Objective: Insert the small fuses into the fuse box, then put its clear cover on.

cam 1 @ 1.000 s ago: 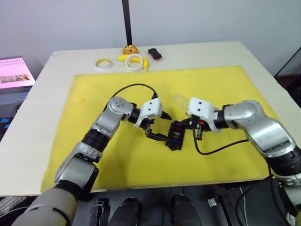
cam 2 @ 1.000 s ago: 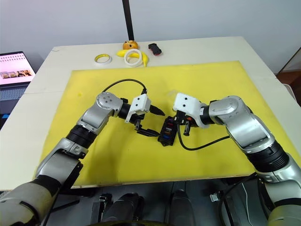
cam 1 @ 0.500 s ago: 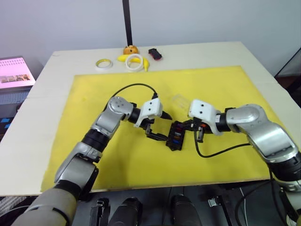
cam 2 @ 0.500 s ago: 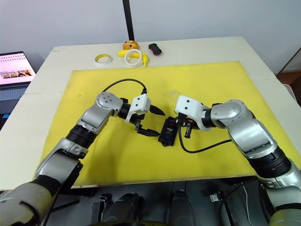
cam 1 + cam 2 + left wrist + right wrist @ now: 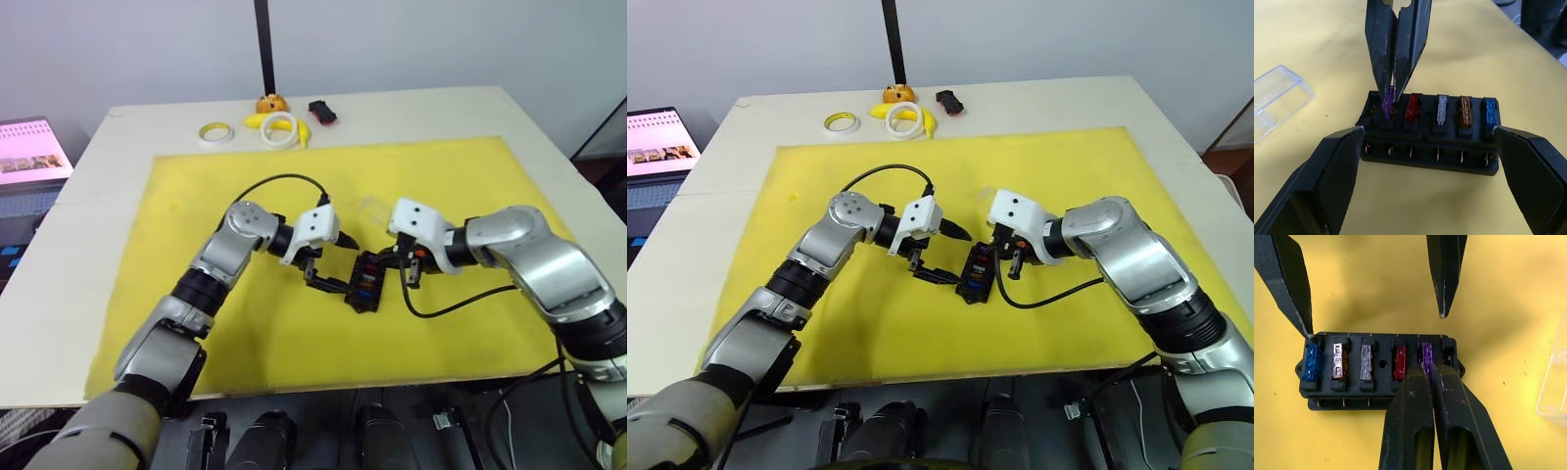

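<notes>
Fuse box (image 5: 1430, 142): black block lying on the yellow mat (image 5: 196, 196) near the middle of the table (image 5: 88, 196), toward its near edge; its single row of slots holds five fuses, one end slot stands empty.
Seated fuses: blue fuse (image 5: 1311, 368), brown fuse (image 5: 1339, 364), grey fuse (image 5: 1367, 361) and red fuse (image 5: 1399, 362), all pressed low in their slots.
Purple fuse (image 5: 1387, 101): upright in the slot second from one end, pinched at its top edge.
Right claw (image 5: 1395, 81): fingers drawn together on the purple fuse, tips at the box's top face.
Left claw (image 5: 1430, 161): fingers spread wide to either side of the box, one tip at the corner by the blue fuse, gripping nothing.
Change over the last second: the right arm has drawn out a little and come back to the box; the left claw and the box lie as they did. Judged meaning: the purple fuse is being pressed home, one end slot seems unfilled, and the covering step waits.
Clear cover (image 5: 1276, 100): loose on the mat just beyond the box, toward the far edge.
Writing: none legible on the fuses or box.
</notes>
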{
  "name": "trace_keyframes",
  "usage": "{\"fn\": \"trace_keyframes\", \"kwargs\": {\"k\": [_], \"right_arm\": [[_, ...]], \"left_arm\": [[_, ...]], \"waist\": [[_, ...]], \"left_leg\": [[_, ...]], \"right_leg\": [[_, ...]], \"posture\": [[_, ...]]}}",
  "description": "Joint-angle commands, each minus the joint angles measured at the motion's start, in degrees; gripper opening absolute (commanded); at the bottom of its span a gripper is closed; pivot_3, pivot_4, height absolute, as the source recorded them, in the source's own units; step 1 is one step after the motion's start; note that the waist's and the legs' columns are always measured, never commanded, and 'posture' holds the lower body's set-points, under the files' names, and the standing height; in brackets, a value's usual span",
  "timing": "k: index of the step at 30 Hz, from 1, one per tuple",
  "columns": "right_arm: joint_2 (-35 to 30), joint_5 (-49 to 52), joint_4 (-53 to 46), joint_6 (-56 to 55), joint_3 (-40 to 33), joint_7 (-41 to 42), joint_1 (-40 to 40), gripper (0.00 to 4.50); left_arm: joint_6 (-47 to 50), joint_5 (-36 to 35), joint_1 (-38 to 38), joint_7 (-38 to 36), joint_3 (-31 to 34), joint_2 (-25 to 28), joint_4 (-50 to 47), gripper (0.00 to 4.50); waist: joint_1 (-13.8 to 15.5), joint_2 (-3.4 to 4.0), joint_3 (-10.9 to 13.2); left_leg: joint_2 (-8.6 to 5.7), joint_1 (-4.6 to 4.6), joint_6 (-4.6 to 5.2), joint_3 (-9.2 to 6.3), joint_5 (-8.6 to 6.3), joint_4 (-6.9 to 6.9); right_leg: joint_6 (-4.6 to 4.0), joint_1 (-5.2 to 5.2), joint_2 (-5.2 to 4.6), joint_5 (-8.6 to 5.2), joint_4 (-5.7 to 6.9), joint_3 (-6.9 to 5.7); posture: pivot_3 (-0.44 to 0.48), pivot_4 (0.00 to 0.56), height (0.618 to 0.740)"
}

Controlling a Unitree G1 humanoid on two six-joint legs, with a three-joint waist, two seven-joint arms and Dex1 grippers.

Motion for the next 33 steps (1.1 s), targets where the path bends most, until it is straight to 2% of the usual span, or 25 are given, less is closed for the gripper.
{"fn": "trace_keyframes", "kwargs": {"k": [1,16,33], "right_arm": [[-0.2,-0.6,0.0,-0.1,2.2,1.1,-1.3,0.0],[-0.6,-0.8,0.6,5.4,6.2,3.2,-7.2,0.0],[-1.6,-0.3,-2.0,5.6,4.1,1.8,-3.7,0.0]], "left_arm": [[-0.8,0.0,-0.7,0.0,0.9,-0.2,-1.2,4.41],[-1.7,0.2,0.0,0.4,1.3,0.0,-0.9,4.41],[-2.1,0.2,0.9,0.4,1.3,0.9,-1.2,4.41]], "waist": [[0.0,0.0,0.0],[0.0,0.0,0.0],[0.1,0.0,0.0]], "left_leg": [[0.0,0.0,0.0,0.0,0.0,0.0],[0.0,-0.01,0.0,0.0,0.0,-0.01],[-0.02,-0.01,0.0,0.01,0.0,-0.01]], "right_leg": [[0.0,0.0,0.0,0.0,0.0,0.0],[0.0,-0.02,-0.02,0.0,-0.01,0.0],[0.0,-0.01,-0.03,0.0,0.0,0.0]], "posture": [[0.0,0.15,0.74],[0.0,0.15,0.74],[0.0,0.15,0.74]]}}
